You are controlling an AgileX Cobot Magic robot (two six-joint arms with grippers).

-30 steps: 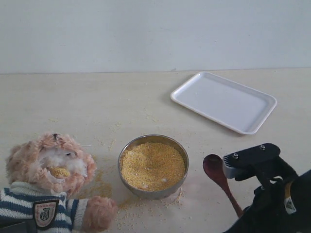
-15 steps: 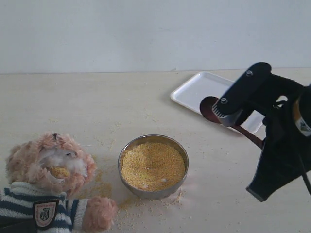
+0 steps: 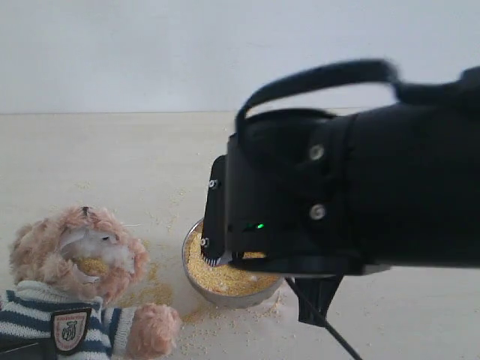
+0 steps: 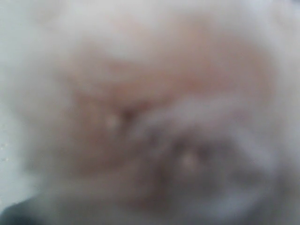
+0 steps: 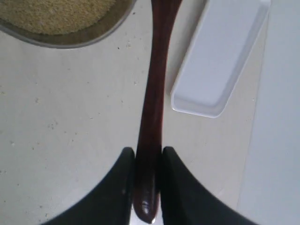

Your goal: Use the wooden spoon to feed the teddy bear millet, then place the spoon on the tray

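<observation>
Soft, even light is falling over the pale table (image 3: 90, 150), leaving only faint shadows. The right arm (image 3: 360, 187), close to the exterior camera, is smearing with motion blur along its top. The left wrist view is showing only defocused pinkish haze. A small glint is shining on the sharply focused wooden spoon (image 5: 152, 108).

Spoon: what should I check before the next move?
1. Spoon handle clamped between the right jaws: ok.
2. Spoon's scoop end over the millet: cannot tell, out of frame, hidden by the arm.
3. Millet left in the steel bowl: ok.
4. Bear beside the bowl, mouth exposed: ok.
5. Tray in sight past the spoon: ok.
6. Left jaws: cannot tell, view blurred.
</observation>
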